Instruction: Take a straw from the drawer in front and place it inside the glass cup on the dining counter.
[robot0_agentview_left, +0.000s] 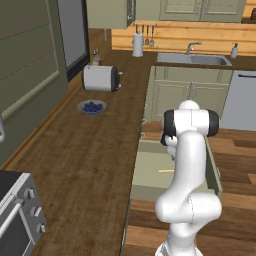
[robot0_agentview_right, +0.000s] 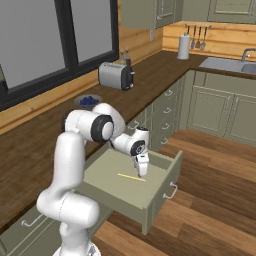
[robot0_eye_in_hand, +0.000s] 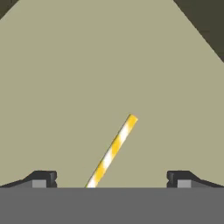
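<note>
The straw (robot0_agentview_right: 131, 177) lies flat on the pale floor of the pulled-out drawer (robot0_agentview_right: 161, 192), near its middle and well clear of all four walls. In my hand view its yellow-and-white length (robot0_eye_in_hand: 113, 151) slants up to the right between my fingertips. My gripper (robot0_agentview_right: 142, 171) hangs just above it, jaws spread wide, holding nothing.

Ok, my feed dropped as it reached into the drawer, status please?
Pincer open, low inside the pulled-out sage-green drawer. Thin yellow-and-white striped straw flat on drawer floor, between the fingertips, not gripped. Nothing in the way.
</note>
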